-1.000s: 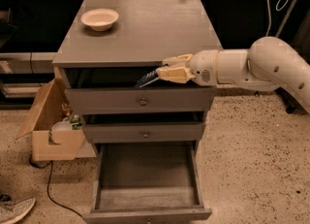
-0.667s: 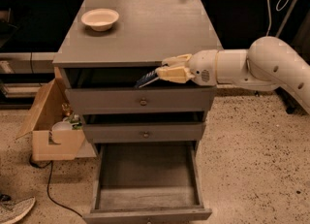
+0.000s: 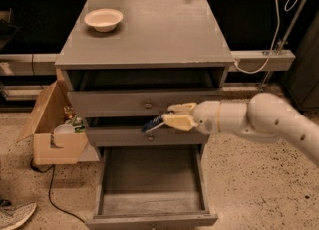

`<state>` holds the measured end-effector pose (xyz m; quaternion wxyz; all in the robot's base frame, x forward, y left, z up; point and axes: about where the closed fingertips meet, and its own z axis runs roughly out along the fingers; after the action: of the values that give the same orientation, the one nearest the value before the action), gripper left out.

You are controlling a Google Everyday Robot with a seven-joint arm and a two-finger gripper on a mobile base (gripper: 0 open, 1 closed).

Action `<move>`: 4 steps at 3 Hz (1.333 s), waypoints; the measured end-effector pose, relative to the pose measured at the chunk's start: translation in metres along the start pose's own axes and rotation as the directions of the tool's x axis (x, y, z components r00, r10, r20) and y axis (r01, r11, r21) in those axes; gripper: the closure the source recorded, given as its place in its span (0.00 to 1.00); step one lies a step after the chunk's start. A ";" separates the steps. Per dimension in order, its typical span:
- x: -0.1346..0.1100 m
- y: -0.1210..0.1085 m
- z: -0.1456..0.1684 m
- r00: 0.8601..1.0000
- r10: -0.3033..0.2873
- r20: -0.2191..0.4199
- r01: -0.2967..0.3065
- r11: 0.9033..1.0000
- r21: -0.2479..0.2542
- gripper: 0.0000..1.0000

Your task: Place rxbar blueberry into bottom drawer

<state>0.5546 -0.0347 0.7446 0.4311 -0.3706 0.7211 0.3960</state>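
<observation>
My gripper comes in from the right on a white arm and is shut on the rxbar blueberry, a small dark bar with a blue edge sticking out to the left of the fingers. It hangs in front of the middle drawer, above the bottom drawer. The bottom drawer is pulled out, and its bare grey floor shows.
A cream bowl sits on the cabinet top at the back left. The top drawer is partly open. An open cardboard box with items stands on the floor to the left. A cable and a shoe lie at the lower left.
My gripper with the bar has moved down from in front of the top drawer to the level of the middle drawer, closer to the open bottom drawer.
</observation>
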 end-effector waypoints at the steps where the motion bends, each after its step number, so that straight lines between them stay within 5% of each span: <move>1: 0.085 0.008 0.022 0.994 0.108 -0.011 -0.108 0.994 0.008 1.00; 2: 0.163 -0.002 0.052 0.981 0.191 -0.027 -0.190 0.980 0.057 1.00; 4: 0.189 -0.021 0.072 0.985 0.171 -0.002 -0.171 0.983 0.073 1.00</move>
<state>0.5298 -0.0155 0.5440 0.4057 -0.2930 0.7658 0.4038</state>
